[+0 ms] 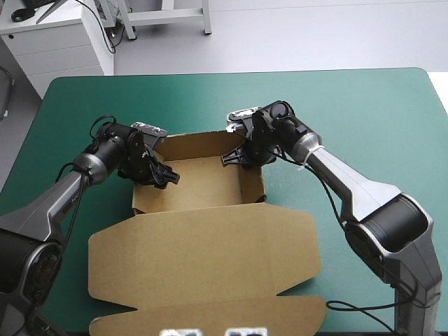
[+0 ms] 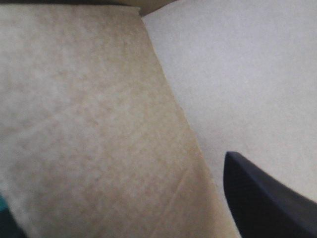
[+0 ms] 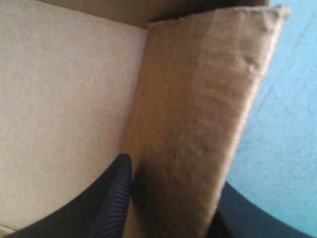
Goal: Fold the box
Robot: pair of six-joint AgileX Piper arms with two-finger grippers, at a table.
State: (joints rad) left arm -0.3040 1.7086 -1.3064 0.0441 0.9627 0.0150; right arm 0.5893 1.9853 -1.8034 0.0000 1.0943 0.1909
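Observation:
The brown box point(image 1: 203, 259) lies mid-table as an open tray with its walls raised. Its big lid lies flat toward the near edge. My left gripper point(image 1: 159, 173) is at the tray's left wall, open around it. In the left wrist view that wall point(image 2: 89, 124) fills the space beside one black finger point(image 2: 267, 198), and the other finger is hidden behind the board. My right gripper point(image 1: 241, 157) is at the tray's far right corner. Its fingers point(image 3: 116, 198) straddle the right wall point(image 3: 198, 124), open, with the tray floor point(image 3: 64, 99) to one side.
The teal-green cover point(image 1: 364, 112) stretches wide to the right of the box and beyond its far wall. The lid's front flap point(image 1: 210, 315) reaches almost to the table's near edge. A narrower strip of cover point(image 1: 63, 140) lies left of the tray.

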